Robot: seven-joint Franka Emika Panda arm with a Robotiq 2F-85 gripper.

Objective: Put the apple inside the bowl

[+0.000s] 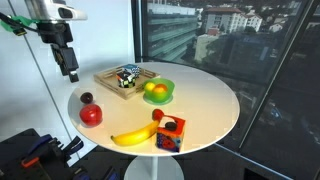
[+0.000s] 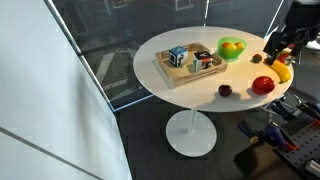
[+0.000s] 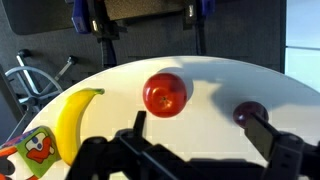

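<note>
The red apple (image 1: 91, 115) sits on the round white table (image 1: 210, 100), also seen in an exterior view (image 2: 263, 85) and in the wrist view (image 3: 165, 94). The green bowl (image 1: 160, 98) stands mid-table holding yellow-orange fruit; it also shows in an exterior view (image 2: 232, 47). My gripper (image 1: 70, 68) hangs open and empty above the table's edge, well above the apple. In the wrist view its fingers (image 3: 200, 130) are spread, with the apple beyond them toward the left finger.
A small dark maroon ball (image 3: 249, 113) lies near the apple. A banana (image 1: 132, 136) and a colourful cube (image 1: 169, 133) sit at the table's front. A wooden tray (image 1: 118, 80) with a patterned cube stands beside the bowl. A window is behind.
</note>
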